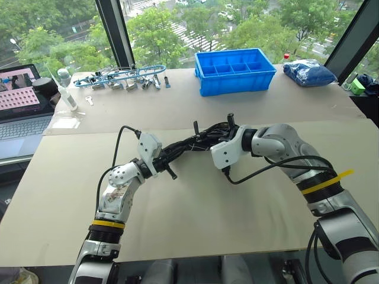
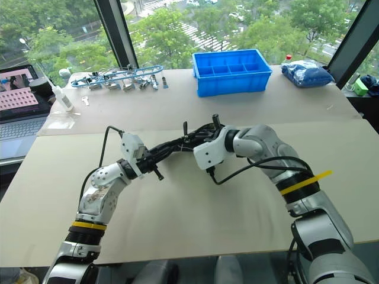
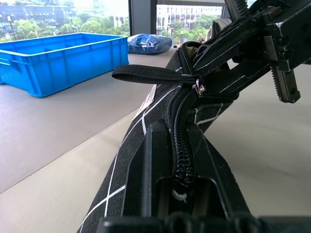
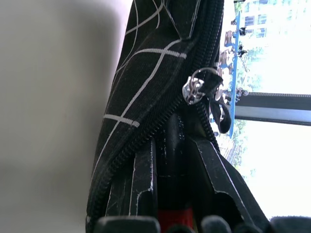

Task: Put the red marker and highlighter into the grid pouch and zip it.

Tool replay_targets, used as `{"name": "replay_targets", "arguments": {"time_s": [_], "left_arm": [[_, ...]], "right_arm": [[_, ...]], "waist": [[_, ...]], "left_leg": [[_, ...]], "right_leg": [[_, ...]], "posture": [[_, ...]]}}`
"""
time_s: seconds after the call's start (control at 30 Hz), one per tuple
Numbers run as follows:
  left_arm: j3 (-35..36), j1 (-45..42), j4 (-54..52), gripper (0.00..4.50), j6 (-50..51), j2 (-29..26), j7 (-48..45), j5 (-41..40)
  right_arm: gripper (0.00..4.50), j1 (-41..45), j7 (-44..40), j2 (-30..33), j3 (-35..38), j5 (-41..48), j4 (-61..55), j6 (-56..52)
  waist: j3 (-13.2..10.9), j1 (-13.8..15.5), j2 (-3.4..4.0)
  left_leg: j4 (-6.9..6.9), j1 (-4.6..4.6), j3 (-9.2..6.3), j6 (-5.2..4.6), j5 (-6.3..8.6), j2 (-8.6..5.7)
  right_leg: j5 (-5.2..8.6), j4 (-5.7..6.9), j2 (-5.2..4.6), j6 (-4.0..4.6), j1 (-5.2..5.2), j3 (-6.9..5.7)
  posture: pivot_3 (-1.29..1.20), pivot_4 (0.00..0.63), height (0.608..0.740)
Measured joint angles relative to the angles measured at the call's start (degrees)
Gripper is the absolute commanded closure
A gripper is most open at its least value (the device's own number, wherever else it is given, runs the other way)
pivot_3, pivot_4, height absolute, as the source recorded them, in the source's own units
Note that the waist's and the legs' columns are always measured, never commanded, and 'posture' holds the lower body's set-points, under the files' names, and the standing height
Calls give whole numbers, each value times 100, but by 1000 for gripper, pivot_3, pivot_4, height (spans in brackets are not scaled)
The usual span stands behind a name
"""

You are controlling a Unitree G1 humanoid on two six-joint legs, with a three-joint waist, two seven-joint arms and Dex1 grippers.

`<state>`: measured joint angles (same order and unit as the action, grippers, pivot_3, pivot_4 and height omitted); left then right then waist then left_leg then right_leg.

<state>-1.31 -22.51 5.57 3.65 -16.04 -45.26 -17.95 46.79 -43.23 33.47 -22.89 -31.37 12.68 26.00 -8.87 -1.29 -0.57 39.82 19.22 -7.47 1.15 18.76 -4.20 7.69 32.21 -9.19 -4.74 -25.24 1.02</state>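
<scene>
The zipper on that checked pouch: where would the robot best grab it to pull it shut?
Probably the black strap on the slider. It sticks out flat and free from the pouch, so two fingers could pinch it from either face, coming in from its loose end. The metal slider is small and sits tight against the teeth. The left gripper holds one end of the pouch, the right gripper the other.

Upper-floor lab or office workspace, laptop [image 1: 21,100], blue parts bin [image 1: 235,71] — big windows [image 1: 177,23] (treetops below)
</scene>
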Motion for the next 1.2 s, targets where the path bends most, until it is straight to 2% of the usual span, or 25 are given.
{"name": "replay_targets", "arguments": {"time_s": [0.03, 0.1, 0.37, 0.47, 0.63, 0.7, 0.8, 0.87, 0.93, 1.0, 1.2], "left_arm": [[2, 0, 0, 4500, 0, -1, 0, 0], [0, 0, 13, 4500, 2, -1, -6, 3], [-86, -10, 23, 4500, 2, 69, -37, 5], [-148, -39, 22, 4500, 1, 112, -41, 4], [-220, -191, -40, 4500, -14, 205, -24, -3], [-281, -214, -76, 4500, -25, 227, -27, 0], [-320, -44, -85, 4500, -126, 162, -48, 6], [-175, 22, -47, 4500, -218, 24, -41, 9], [-178, -20, -12, 4500, -230, 29, -38, 29], [-266, -24, 6, 4500, -230, 71, -45, 78], [-302, -7, 21, 4500, -309, 27, -76, 154]], "right_arm": [[4017, -3, 31, -36, -13, -4, 44, 2], [3014, -3, 228, -68, -69, -154, 159, 164], [381, -23, 448, -14, -276, -268, 512, 602], [381, -23, 113, 141, -103, 191, 505, 460], [381, -20, -1024, 539, 353, 1782, 251, -205], [381, -149, -1691, 746, 595, 2739, -217, -1268], [381, -673, -2711, 1722, 1562, 4927, -1199, -4288], [381, -856, -2914, 1921, 2165, 6038, -1474, -5670], [381, -901, -2775, 1681, 2530, 6971, -1712, -6711], [381, -716, -2048, 1123, 2671, 7442, -1764, -7544], [381, -391, 46, 19, 2481, 7073, -1765, -8589]], "waist": [[0, -3, 0], [0, -5, 1], [0, -27, 0], [0, -26, 0], [0, -32, 0], [0, -26, 0], [0, 83, 0], [1, 59, 2], [1, 14, 3], [1, -16, 3], [1, 50, 3]], "left_leg": [[0, 0, 0, 0, 0, 0], [0, 0, 0, 0, 0, -1], [0, 1, 0, 0, 0, -2], [0, 1, 1, 0, 0, -1], [0, 2, 0, 0, 0, 1], [-1, 3, -1, 0, 0, 1], [1, 11, -6, -9, 5, -1], [0, 1, -1, -14, 9, 3], [-1, -7, 9, -35, 21, 13], [4, -13, 12, -52, 30, 16], [12, -7, 7, 10, -6, 14]], "right_leg": [[0, 0, 0, 0, 0, 0], [0, 1, 0, 0, 0, 0], [0, 0, -1, 0, 0, 0], [0, -1, -1, 0, 1, 0], [0, -4, 0, 0, 2, 0], [0, -5, -1, 0, 2, 0], [-1, -12, -6, 1, 4, -4], [-3, -11, -4, 5, 8, -4], [-14, -10, 6, 19, 10, -2], [-21, -4, 10, 27, 9, 1], [-28, 23, 12, 28, 1, 0]], "posture": [[0, 150, 740], [0, 150, 740], [0, 150, 740], [0, 150, 740], [0, 150, 740], [0, 150, 740], [0, 150, 740], [0, 150, 740], [0, 150, 740], [0, 150, 740], [0, 150, 740]]}}
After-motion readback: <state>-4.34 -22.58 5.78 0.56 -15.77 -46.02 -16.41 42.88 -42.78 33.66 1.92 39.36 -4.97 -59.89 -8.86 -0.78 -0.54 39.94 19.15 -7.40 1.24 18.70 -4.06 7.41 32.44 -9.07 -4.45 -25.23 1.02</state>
